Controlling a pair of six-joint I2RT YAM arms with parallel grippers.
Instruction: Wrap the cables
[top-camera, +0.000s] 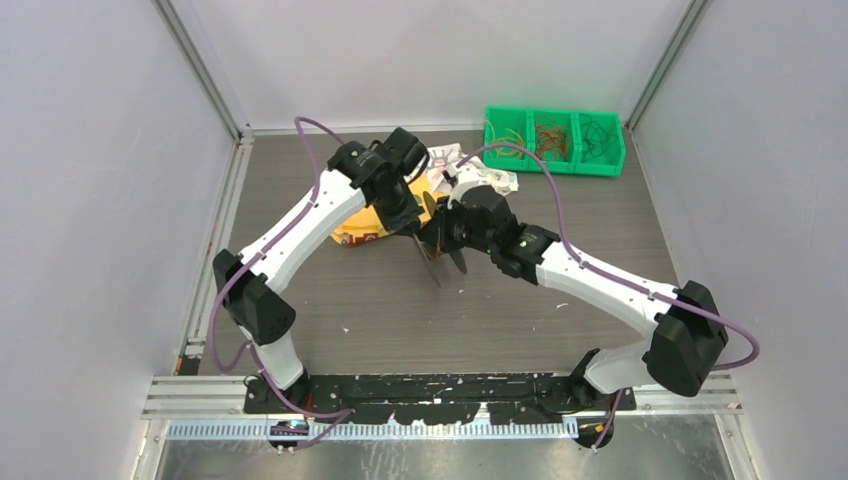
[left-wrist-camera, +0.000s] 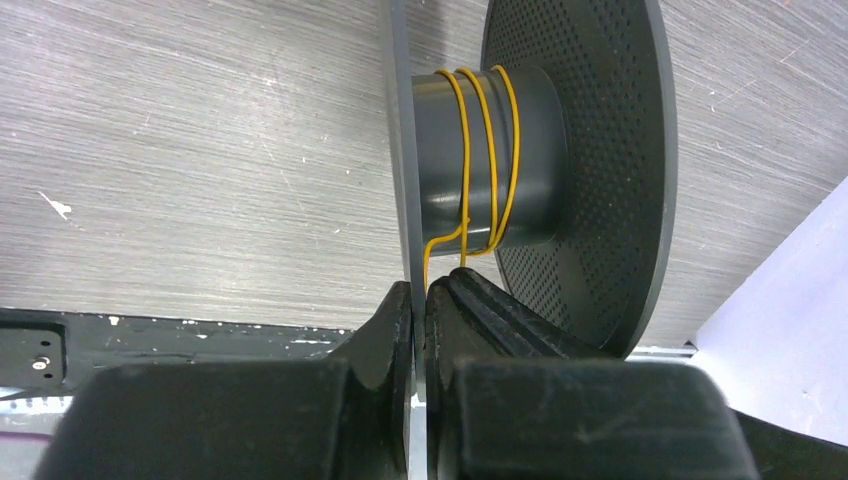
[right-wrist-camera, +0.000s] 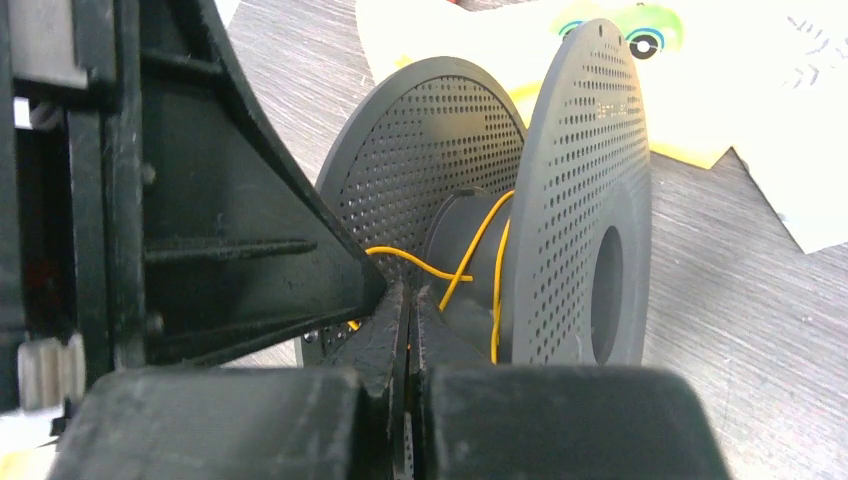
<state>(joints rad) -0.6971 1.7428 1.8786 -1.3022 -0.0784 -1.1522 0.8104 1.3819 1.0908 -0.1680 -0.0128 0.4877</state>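
The two arms meet over the middle of the worktop (top-camera: 400, 320), both at a black spool (left-wrist-camera: 590, 180) standing on edge between them. The left pincer (left-wrist-camera: 418, 300) is clamped on the rim of one thin flange, which runs straight down between its fingers. The cable (left-wrist-camera: 467, 160), a thin yellow strand, goes three times round the hub (left-wrist-camera: 540, 140), and its loose end drops at 6 o'clock to the fingertips. The right pincer (right-wrist-camera: 408, 300) comes in from the other side with its fingers pressed together just short of the hub. A slack length of cable crosses right above the tips and a bit of yellow shows beside them, but I cannot tell whether the strand is caught between them. A yellow bag (top-camera: 358, 230) lies at 9 o'clock from the spool and white paper (top-camera: 490, 178) at 1 o'clock. Further off at 1 o'clock, by the back wall, a green bin (top-camera: 556, 168) holds more coils (top-camera: 552, 138) in its three compartments.
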